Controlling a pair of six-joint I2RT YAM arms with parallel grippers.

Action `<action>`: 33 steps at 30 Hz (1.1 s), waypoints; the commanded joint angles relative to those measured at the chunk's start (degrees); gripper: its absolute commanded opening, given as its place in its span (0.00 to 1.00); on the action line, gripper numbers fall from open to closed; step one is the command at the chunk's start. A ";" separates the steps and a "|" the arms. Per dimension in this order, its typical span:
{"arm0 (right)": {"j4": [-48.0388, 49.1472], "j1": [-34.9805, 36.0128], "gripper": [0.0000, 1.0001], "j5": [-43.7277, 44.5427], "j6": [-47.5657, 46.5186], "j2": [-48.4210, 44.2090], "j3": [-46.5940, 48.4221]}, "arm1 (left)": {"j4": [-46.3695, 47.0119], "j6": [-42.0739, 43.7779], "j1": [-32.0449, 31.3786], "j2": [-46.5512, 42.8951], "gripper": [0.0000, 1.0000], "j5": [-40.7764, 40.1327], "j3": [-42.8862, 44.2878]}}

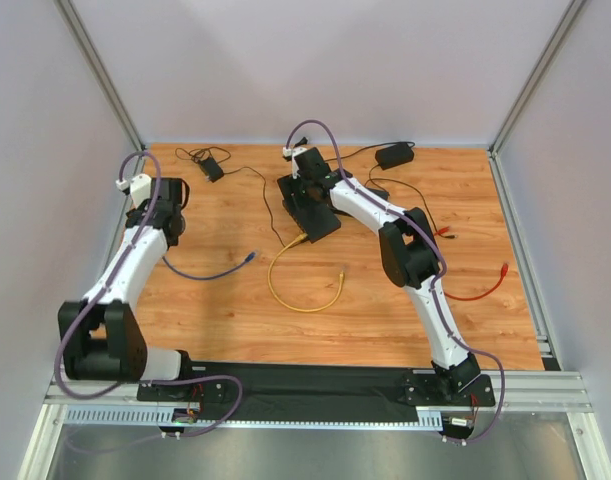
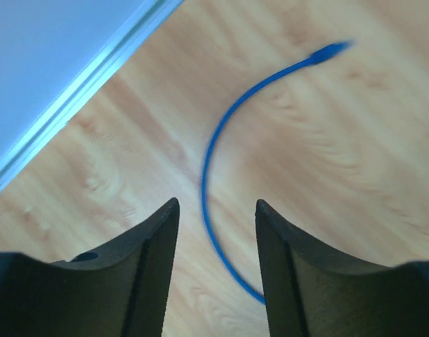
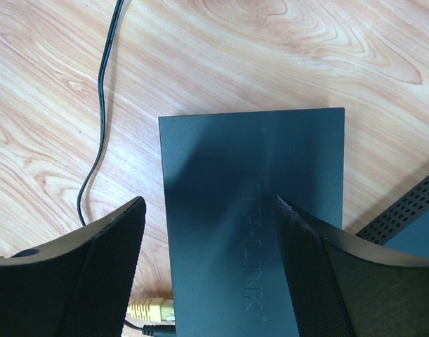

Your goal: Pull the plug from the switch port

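Top view: you've got the switch [image 1: 307,207] lying far-centre on the tabletop [image 1: 375,315]. The yellow cable [image 1: 303,297] loops out from its near-left corner, where the plug [image 1: 299,240] meets the box. The right tool [image 1: 311,188] hangs directly over the switch. The left tool [image 1: 169,214] is well apart, by the left wall, w/ a blue cable [image 1: 211,272] lying loose just beside it. A red cable [image 1: 481,290] lies on the right side, and a black adapter [image 1: 394,155] sits at the far edge.

Left wrist view: your left tool [image 2: 216,205] is released, fingers [image 2: 154,267] spread w/ nothing pinched. The blue cable [image 2: 215,151] curves on the wood below and passes between them; its connector end is blurred.

Right wrist view: your right tool [image 3: 209,202] is partly closed, jaws still wide. The switch [image 3: 253,182] fills the gap between the fingers [image 3: 102,274], top face up. Can't tell whether the pads touch it. The plug [image 3: 149,309] shows yellow at the bottom edge, right against the switch's left side near the left finger, so it looks seated in the port. A thin black cable [image 3: 102,105] runs across the tabletop [image 3: 270,42] left of the switch.
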 commanded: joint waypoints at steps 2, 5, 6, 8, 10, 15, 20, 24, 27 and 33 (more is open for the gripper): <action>-3.12 -0.12 0.75 -1.12 1.07 -1.38 -0.89 | 15.29 4.54 -2.33 -11.20 0.48 17.47 -5.80; -3.04 -0.21 0.75 -0.94 0.11 -2.96 -1.42 | 28.91 7.44 -4.97 -10.45 0.39 32.93 -7.67; -2.77 -0.38 0.75 -0.68 -0.33 -3.58 -2.03 | 35.73 8.49 -5.42 -9.05 0.39 39.50 -7.76; -1.72 -0.90 0.75 0.54 -1.04 -5.60 -4.75 | 38.78 9.29 -5.95 -2.99 0.32 45.07 -5.14; -0.41 -1.26 0.75 0.90 -0.69 -7.45 -6.77 | 40.36 11.57 -7.87 2.36 0.29 50.63 -2.41; 1.62 -2.58 0.75 -0.77 -1.04 -9.73 -11.88 | 45.38 16.24 -14.38 7.39 0.45 50.72 -3.72; 1.89 -2.93 0.74 -1.65 -1.92 -9.74 -13.02 | 44.25 14.40 -14.92 16.88 0.51 59.59 0.05; 1.63 -3.19 0.74 -2.00 -2.01 -9.04 -13.55 | 41.96 14.30 -14.92 23.65 0.45 70.21 4.88; 1.19 -3.37 0.74 -2.70 -1.83 -8.42 -13.20 | 42.04 14.31 -14.92 28.83 0.41 75.31 7.53; 1.27 -3.46 0.73 -3.32 -1.48 -8.16 -13.46 | 45.91 11.76 -15.09 34.65 0.40 81.66 9.64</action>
